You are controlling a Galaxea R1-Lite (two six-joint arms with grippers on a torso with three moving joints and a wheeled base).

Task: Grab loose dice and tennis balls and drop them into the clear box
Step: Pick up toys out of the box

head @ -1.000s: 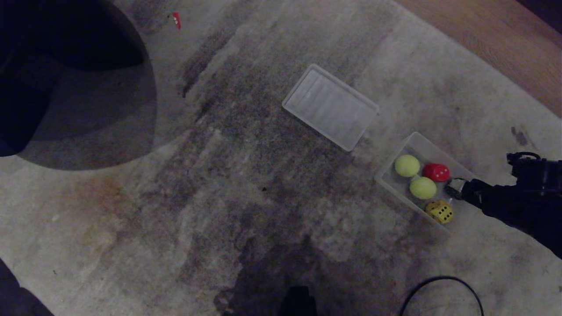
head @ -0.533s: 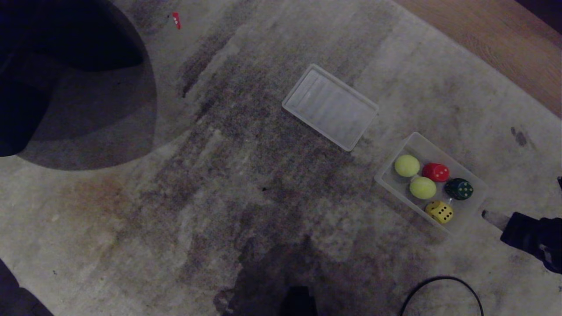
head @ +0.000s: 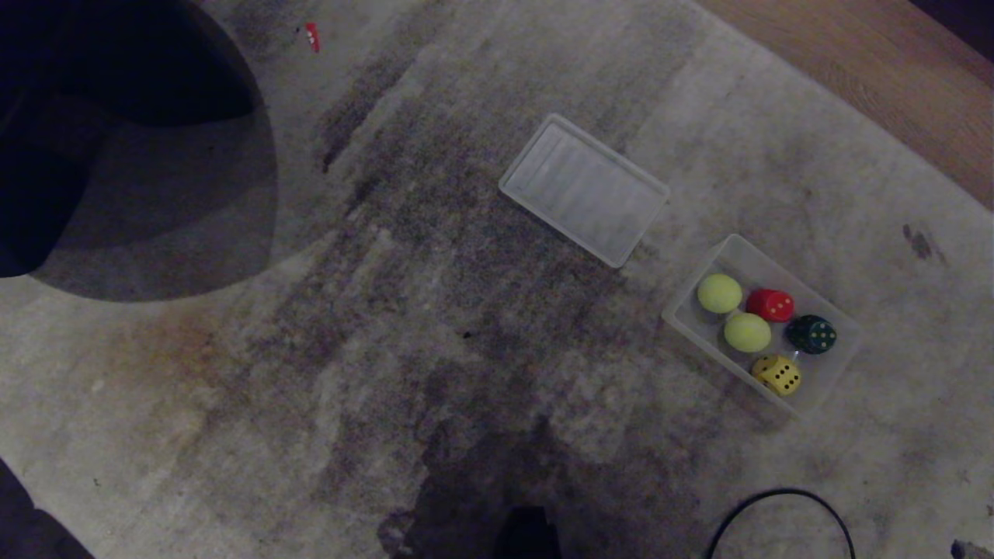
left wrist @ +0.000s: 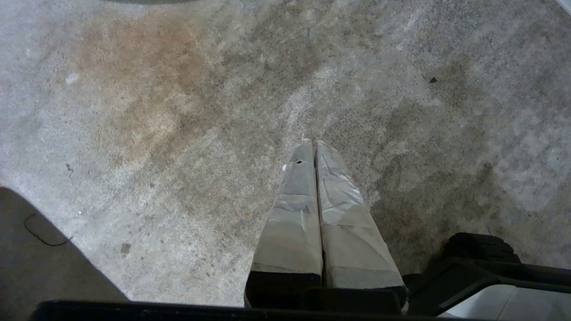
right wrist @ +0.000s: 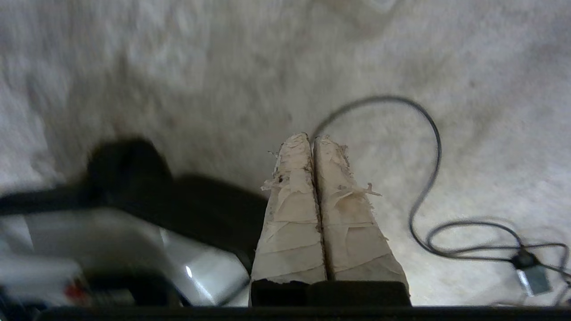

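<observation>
I saw right gripper [right wrist: 313,139] pressed closed, empty, over black cable [right wrist: 426,178]; left gripper [left wrist: 312,145] likewise closed, empty. Beyond cable, clear box [head: 837,365] sat on rug [head: 311,349] holding yellow die [head: 777,374], two tennis balls [head: 747,331], green die [head: 811,334], red die [head: 770,304]. Lid [head: 584,189] lay beyond box.

Head camera looks steeply down at the rug [head: 435,326]; wrist cameras hover closer above it.
</observation>
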